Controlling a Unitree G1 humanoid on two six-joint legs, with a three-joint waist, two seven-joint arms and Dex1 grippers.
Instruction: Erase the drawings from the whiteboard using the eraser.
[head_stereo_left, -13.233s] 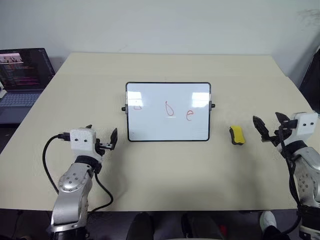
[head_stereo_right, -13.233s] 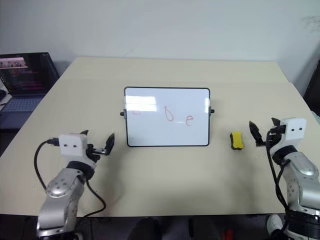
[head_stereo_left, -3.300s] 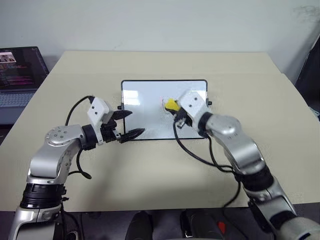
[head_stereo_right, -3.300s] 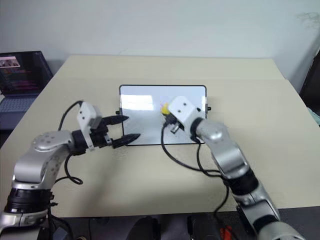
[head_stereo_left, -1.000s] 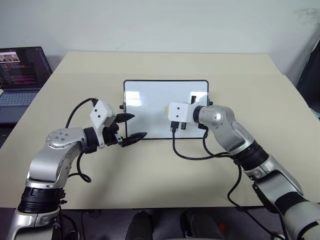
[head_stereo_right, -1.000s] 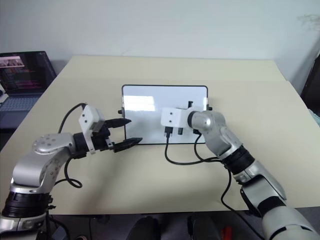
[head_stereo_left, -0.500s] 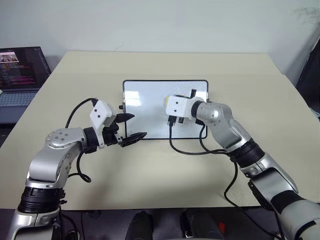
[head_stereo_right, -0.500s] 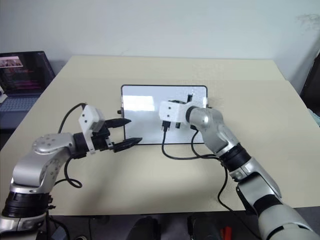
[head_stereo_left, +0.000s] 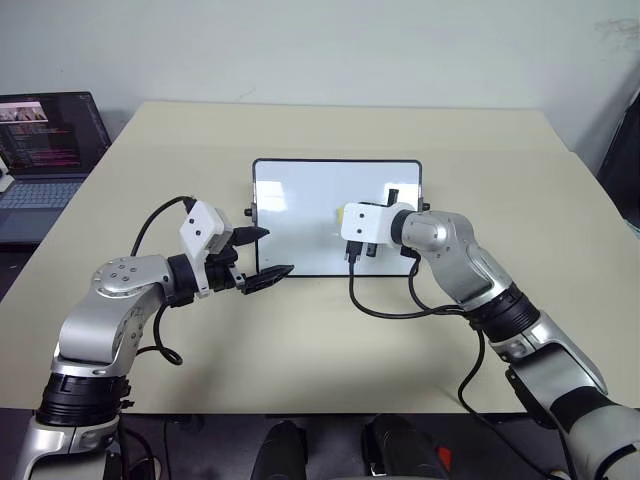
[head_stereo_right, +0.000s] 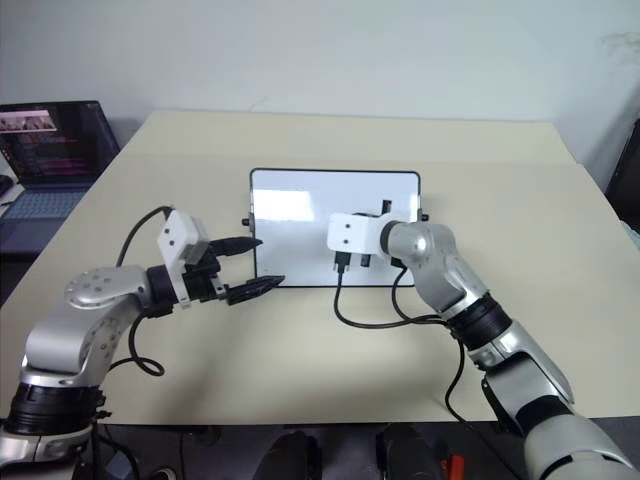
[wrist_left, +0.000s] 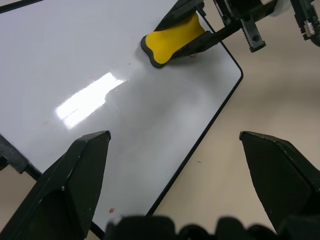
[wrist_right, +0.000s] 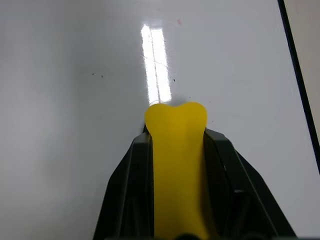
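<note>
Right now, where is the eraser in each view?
Left wrist view: the eraser on the whiteboard, near its framed corner.
Right wrist view: clamped in the right gripper, against the board.
Eye views: hidden behind the right wrist's white housing, over the board's right half.
Shared landmark: the board's black frame.

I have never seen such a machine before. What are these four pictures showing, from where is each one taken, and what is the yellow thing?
This is a humanoid robot with two arms, each ending in a pincer of two black fingers. Two pictures look down from its head over a beige table. The other two come from cameras on the wrists, looking along the fingers. On the table lies a whiteboard; a laptop stands beside the table. The right pincer is shut on the yellow eraser and presses it onto the board. The left pincer is open at the board's left edge. The board looks almost clean.
</note>
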